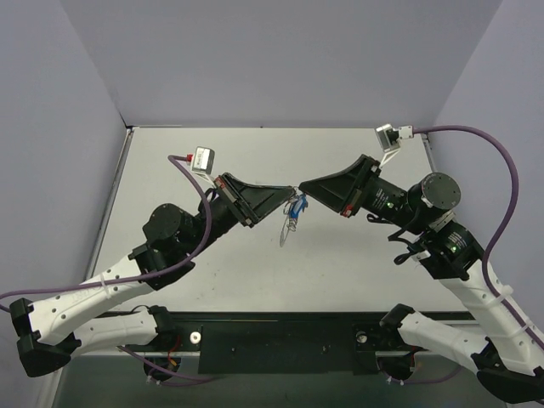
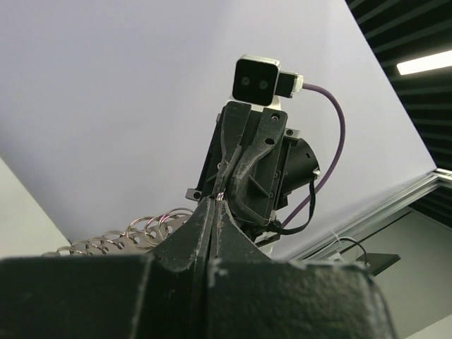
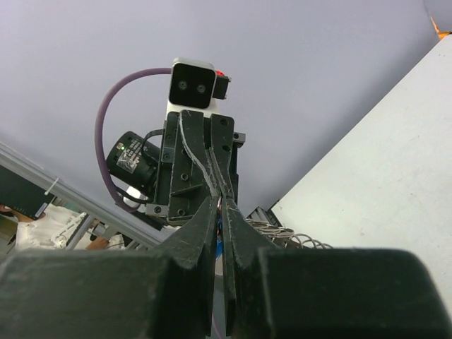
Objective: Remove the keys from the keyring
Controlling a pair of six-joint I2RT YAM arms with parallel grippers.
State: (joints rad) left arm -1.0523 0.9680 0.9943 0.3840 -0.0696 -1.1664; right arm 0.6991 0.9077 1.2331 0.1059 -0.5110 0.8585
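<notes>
Both grippers meet tip to tip above the middle of the table. My left gripper [image 1: 292,195] is shut on a thin silver part of the keyring [image 1: 286,231], whose grey loop hangs below the fingertips. My right gripper [image 1: 302,189] is shut, with the blue head of the key [image 1: 298,206] at its tips. In the left wrist view my left gripper [image 2: 215,203] is closed, and the ring chain [image 2: 141,229] trails to its left. In the right wrist view my right gripper [image 3: 224,206] shows a sliver of the blue key [image 3: 219,246] between its fingers, with the chain [image 3: 279,229] to the right.
The pale table [image 1: 212,272] lies below the hanging keyring, with grey walls on three sides. The arms' black base bar [image 1: 280,336] runs along the near edge. Purple cables loop beside both arms.
</notes>
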